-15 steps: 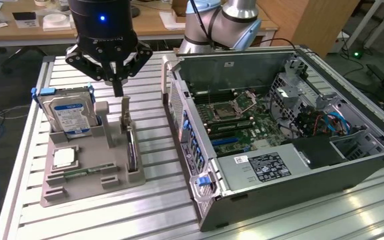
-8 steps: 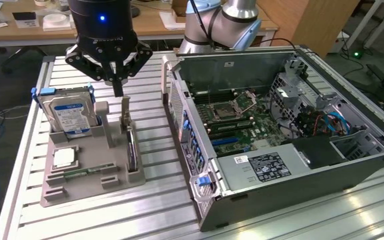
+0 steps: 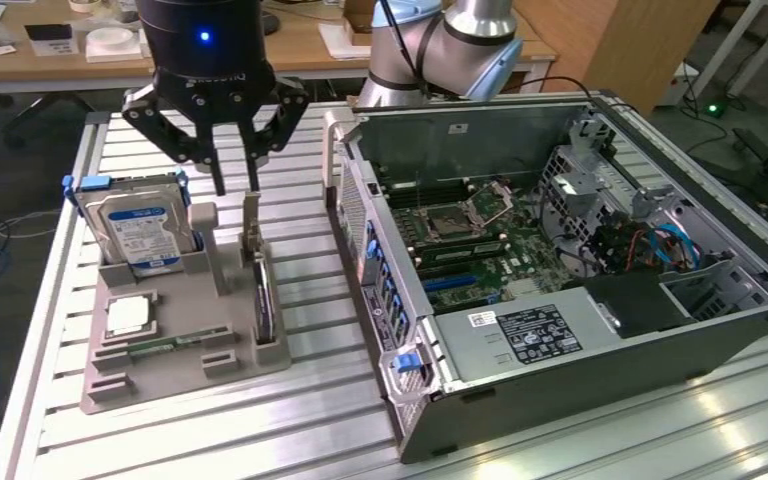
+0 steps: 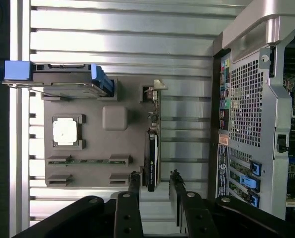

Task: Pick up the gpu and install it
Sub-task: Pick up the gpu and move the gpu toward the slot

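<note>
Claw [image 3: 235, 182]: I am seeing fingers apart, empty, above the tray [image 3: 157, 345].
Graphics card [image 3: 265, 300]: standing on edge in that tray, on the desk [image 3: 317, 425].
Risk: closing off-centre, tipping the card.

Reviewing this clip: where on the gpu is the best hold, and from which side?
Take the gpu by its upper edge, from straight above, fingers on its two flat faces. It stands on edge in the gray holder, lower edge sunk in slots, leaving only the top free.
</note>
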Controlling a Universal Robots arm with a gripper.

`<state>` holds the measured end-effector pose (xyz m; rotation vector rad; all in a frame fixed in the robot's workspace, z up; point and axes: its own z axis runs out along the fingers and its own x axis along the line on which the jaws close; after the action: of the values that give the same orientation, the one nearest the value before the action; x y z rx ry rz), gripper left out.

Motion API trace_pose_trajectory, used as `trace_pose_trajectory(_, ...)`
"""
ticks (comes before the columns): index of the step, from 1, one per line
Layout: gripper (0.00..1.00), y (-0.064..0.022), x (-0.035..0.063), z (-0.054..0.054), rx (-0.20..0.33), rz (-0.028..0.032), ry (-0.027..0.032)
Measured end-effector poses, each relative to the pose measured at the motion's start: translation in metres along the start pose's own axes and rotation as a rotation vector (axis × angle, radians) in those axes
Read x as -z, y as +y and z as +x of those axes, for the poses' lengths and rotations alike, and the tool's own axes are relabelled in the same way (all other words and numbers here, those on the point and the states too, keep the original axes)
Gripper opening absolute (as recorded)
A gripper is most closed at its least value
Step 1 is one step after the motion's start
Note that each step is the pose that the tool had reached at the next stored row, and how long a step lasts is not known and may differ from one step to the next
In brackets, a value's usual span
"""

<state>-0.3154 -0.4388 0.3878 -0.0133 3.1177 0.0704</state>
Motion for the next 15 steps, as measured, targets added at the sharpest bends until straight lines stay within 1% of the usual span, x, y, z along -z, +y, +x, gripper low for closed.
trace_pose_trajectory(1, 0.41, 0.0000, 0.0000, 0.000, 0.000, 0.0000, 0.0000)
trace_pose_trajectory(2, 0.41, 0.0000, 0.0000, 0.000, 0.000, 0.0000, 0.0000)
trace_pose_trajectory(3, 0.47, 0.0000, 0.0000, 0.000, 0.000, 0.0000, 0.0000)
trace_pose_trajectory(4, 0.47, 0.0000, 0.0000, 0.000, 0.000, 0.0000, 0.0000)
trace_pose_trajectory(6, 0.58, 0.0000, 0.0000, 0.000, 0.000, 0.0000, 0.0000)
trace_pose_trajectory(7, 0.58, 0.0001, -0.0001, 0.000, 0.000, 0.0010, 0.0000)
trace_pose_trajectory(8, 0.64, 0.0005, -0.0003, 0.000, 0.000, 0.0064, 0.0001)
trace_pose_trajectory(9, 0.64, 0.0013, -0.0010, 0.000, 0.000, 0.0116, 0.0002)
trace_pose_trajectory(10, 0.71, 0.0023, -0.0020, 0.000, 0.000, 0.0156, 0.0002)
trace_pose_trajectory(13, 0.71, 0.0074, -0.0064, 0.000, 0.001, 0.0288, 0.0003)
trace_pose_trajectory(15, 0.71, 0.0075, -0.0100, 0.000, 0.001, 0.0329, 0.0000)
